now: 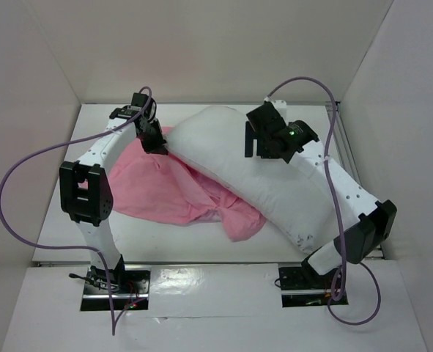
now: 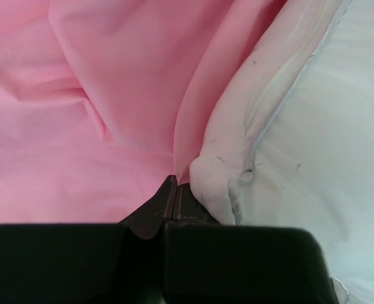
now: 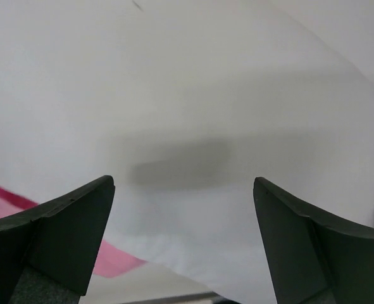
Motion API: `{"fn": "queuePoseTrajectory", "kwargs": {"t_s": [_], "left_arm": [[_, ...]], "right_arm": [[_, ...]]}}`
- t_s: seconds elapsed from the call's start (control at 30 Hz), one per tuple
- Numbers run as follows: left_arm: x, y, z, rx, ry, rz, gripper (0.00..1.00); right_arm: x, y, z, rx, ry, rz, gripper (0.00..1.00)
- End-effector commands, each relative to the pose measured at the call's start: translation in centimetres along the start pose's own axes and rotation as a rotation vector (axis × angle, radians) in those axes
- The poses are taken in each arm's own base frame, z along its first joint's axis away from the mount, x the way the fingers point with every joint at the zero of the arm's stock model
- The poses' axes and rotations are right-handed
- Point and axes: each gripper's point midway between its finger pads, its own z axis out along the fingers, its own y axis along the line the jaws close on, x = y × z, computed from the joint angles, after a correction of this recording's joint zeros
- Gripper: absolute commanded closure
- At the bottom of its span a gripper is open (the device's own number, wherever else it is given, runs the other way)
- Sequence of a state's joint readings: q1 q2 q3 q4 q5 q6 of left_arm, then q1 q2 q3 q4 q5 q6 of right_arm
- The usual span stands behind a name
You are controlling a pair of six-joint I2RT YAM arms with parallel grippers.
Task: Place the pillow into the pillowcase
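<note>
Closest to the left wrist camera, the left gripper (image 2: 176, 185) is seen with its black fingers (image 2: 152, 212) pressed flat together, the tips set where a fold of the pillowcase (image 2: 98, 107) meets a corner of the pillow (image 2: 313, 145); whether cloth is caught between them cannot be told. From above, the pillow (image 1: 275, 183) is laid diagonally across the table (image 1: 51, 235), from the far centre toward the near right, with small dark specks (image 1: 302, 237) near its near-right corner. It is not inside the pillowcase (image 1: 165, 191), which is crumpled to its left and partly covered by its long edge. The left gripper (image 1: 156, 141) is placed at the far-left corner of the pillow, where pink and white cloth touch. The right gripper (image 1: 254, 150) is held over the far half of the pillow; in its wrist view the right gripper (image 3: 183, 183) is spread wide, with plain white fabric between and beyond the fingers and nothing pinched. Purple cables (image 1: 11, 176) are looped from both arms, and white walls (image 1: 201, 51) enclose the table on three sides.
</note>
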State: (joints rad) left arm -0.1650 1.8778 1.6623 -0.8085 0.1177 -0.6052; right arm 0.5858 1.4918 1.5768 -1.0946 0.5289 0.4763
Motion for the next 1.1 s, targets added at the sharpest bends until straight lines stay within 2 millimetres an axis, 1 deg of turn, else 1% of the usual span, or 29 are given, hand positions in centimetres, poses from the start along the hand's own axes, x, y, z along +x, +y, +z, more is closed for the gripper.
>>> {"fn": "queuePoseTrajectory", "kwargs": {"t_s": [0.0, 0.03, 0.07, 0.1, 0.13, 0.17, 0.2, 0.27, 0.3, 0.37, 0.4, 0.43, 0.47, 0.5, 0.53, 0.57, 0.6, 0.63, 0.7, 0.73, 0.77, 0.8, 0.83, 0.9, 0.93, 0.97, 1.0, 1.03, 1.07], "left_arm": [[-1.0, -0.6, -1.3, 0.026, -0.041, 0.016, 1.00], [-0.8, -0.4, -1.1, 0.022, -0.033, 0.014, 1.00], [-0.8, -0.4, -1.1, 0.022, -0.033, 0.014, 1.00], [-0.9, -0.6, -1.5, 0.027, -0.042, 0.016, 1.00], [-0.6, -0.4, -1.3, 0.023, -0.034, 0.004, 1.00], [-0.7, -0.6, -1.7, 0.028, -0.043, 0.005, 1.00], [-0.7, -0.6, -1.8, 0.028, -0.043, 0.005, 1.00], [-0.8, -0.8, -2.1, 0.041, -0.047, 0.007, 1.00], [-0.8, -0.8, -2.1, 0.041, -0.047, 0.007, 1.00], [-0.8, -0.8, -2.1, 0.041, -0.047, 0.007, 1.00], [-0.8, -0.8, -2.1, 0.041, -0.047, 0.007, 1.00], [-0.8, -0.8, -2.1, 0.041, -0.047, 0.007, 1.00], [-0.8, -0.8, -2.1, 0.040, -0.047, 0.016, 1.00], [-1.0, -0.4, -2.2, 0.037, -0.050, 0.008, 1.00], [-1.1, -0.3, -2.1, 0.028, -0.055, 0.008, 1.00], [-1.1, -0.2, -2.1, 0.028, -0.056, 0.017, 1.00], [-1.3, 0.2, -1.8, 0.019, -0.051, 0.007, 1.00], [-1.3, 0.3, -1.8, 0.019, -0.051, 0.006, 1.00], [-1.5, 0.4, -1.7, 0.023, -0.049, 0.008, 1.00], [-1.5, 0.6, -1.3, 0.019, -0.041, 0.006, 1.00], [-1.7, 0.4, -1.5, 0.023, -0.049, 0.008, 1.00], [-1.8, 0.8, -1.2, 0.015, -0.043, -0.002, 1.00], [-1.9, 0.6, -1.0, 0.027, -0.036, -0.002, 1.00], [-2.5, 0.3, -1.0, 0.033, -0.047, 0.009, 1.00], [-2.9, 0.4, -0.8, 0.039, -0.045, 0.002, 1.00], [-3.5, 0.0, -1.1, 0.045, -0.057, 0.004, 1.00], [-3.9, -0.6, -1.5, 0.066, -0.065, 0.008, 1.00], [-4.1, -0.2, -1.1, 0.063, -0.050, 0.007, 1.00], [-4.6, -0.4, -1.1, 0.068, -0.061, 0.009, 1.00]], "right_arm": [[-6.0, 6.3, -0.7, -0.248, -0.155, 0.070, 0.00], [-7.8, 7.8, -0.8, -0.297, -0.196, 0.095, 0.00], [-8.5, 8.7, -0.1, -0.319, -0.192, 0.100, 0.00], [-7.6, 11.2, 2.2, -0.355, -0.131, 0.073, 0.00], [-7.6, 12.3, 3.3, -0.363, -0.109, 0.064, 0.00], [-8.6, 13.5, 3.6, -0.385, -0.110, 0.096, 0.00], [-7.1, 15.2, 6.5, -0.377, -0.046, 0.084, 0.00], [-6.6, 17.4, 7.9, -0.423, -0.001, 0.107, 0.00], [-5.3, 18.9, 9.4, -0.432, 0.038, 0.107, 0.03], [-5.4, 20.3, 10.0, -0.476, 0.037, 0.120, 0.51], [-5.2, 20.7, 10.3, -0.485, 0.040, 0.120, 0.80], [-4.8, 20.4, 10.3, -0.477, 0.055, 0.114, 1.00], [-5.6, 20.0, 9.6, -0.475, 0.027, 0.106, 1.00], [-7.1, 18.6, 7.6, -0.466, -0.031, 0.115, 1.00], [-8.3, 17.2, 6.7, -0.425, -0.089, 0.118, 1.00], [-8.0, 15.8, 6.2, -0.398, -0.106, 0.095, 1.00], [-8.8, 14.3, 5.0, -0.382, -0.142, 0.100, 1.00], [-10.7, 11.9, 1.8, -0.385, -0.221, 0.124, 1.00], [-11.3, 8.0, 0.3, -0.337, -0.262, 0.124, 1.00], [-12.3, 5.7, -2.6, -0.345, -0.319, 0.149, 1.00], [-12.5, 4.1, -3.6, -0.333, -0.332, 0.155, 1.00], [-12.6, 2.2, -3.8, -0.310, -0.348, 0.149, 1.00], [-13.0, 0.7, -6.4, -0.335, -0.392, 0.157, 1.00], [-12.1, -0.7, -7.5, -0.337, -0.396, 0.115, 1.00], [-11.5, -0.9, -8.7, -0.369, -0.400, 0.102, 1.00], [-10.5, -0.9, -8.9, -0.387, -0.375, 0.076, 1.00], [-9.1, -0.6, -8.5, -0.407, -0.338, 0.045, 1.00], [-8.1, -0.5, -8.7, -0.430, -0.320, 0.023, 1.00], [-6.7, 0.8, -8.9, -0.503, -0.284, -0.004, 1.00]]}}
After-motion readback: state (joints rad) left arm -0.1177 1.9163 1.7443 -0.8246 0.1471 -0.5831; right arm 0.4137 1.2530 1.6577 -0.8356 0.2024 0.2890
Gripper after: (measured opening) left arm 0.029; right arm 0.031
